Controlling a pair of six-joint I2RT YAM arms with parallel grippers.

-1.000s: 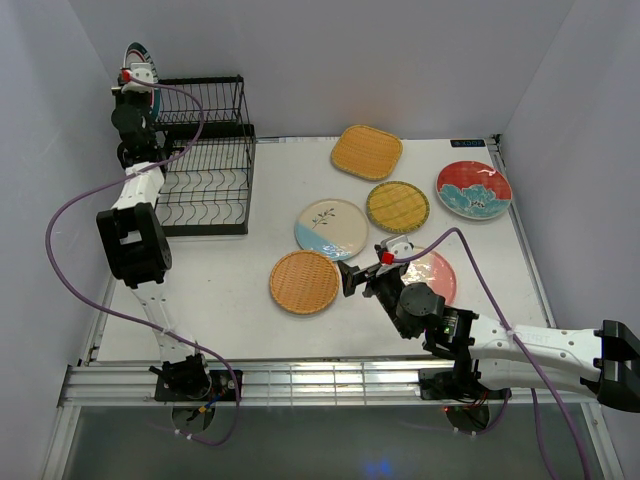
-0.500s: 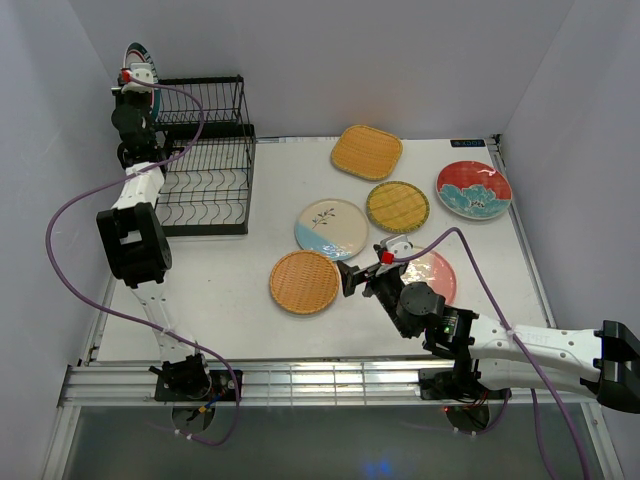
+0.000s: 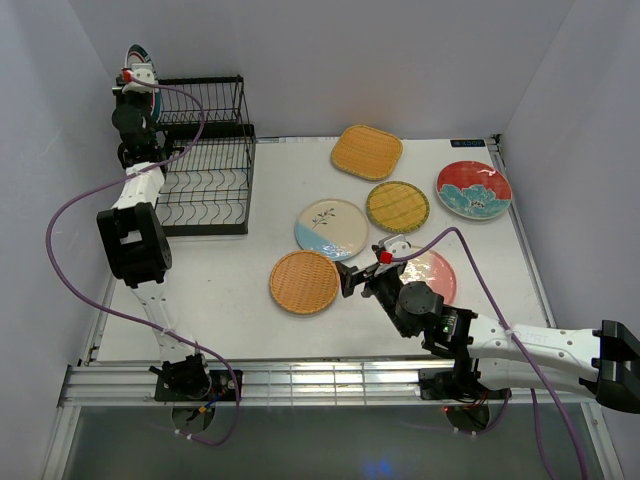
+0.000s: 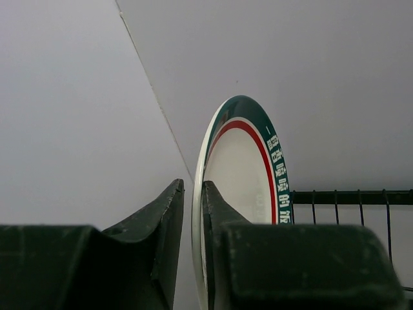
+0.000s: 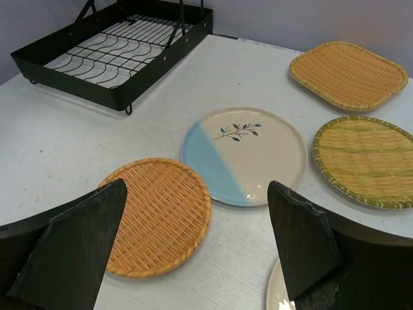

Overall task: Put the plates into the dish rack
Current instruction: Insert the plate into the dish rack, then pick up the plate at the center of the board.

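My left gripper (image 3: 135, 72) is opening around the rim of the green-striped white plate (image 3: 133, 52), letting it go upright at the back left corner of the black wire dish rack (image 3: 205, 160). In the left wrist view the plate (image 4: 242, 168) stands between my fingers (image 4: 171, 213), with the rack's top wires (image 4: 348, 197) to its right. My right gripper (image 3: 350, 277) is open and empty, well above the table between the round woven orange plate (image 5: 161, 213) and the cream-pink plate (image 3: 438, 272). The cream-blue plate (image 5: 248, 155) lies just beyond it.
A woven yellow plate with a green rim (image 3: 397, 206), a rounded-square woven plate (image 3: 367, 151) and a red-teal floral plate (image 3: 473, 189) lie flat at the back right. The rack (image 5: 110, 58) holds no other plates. Walls close in on the left and back.
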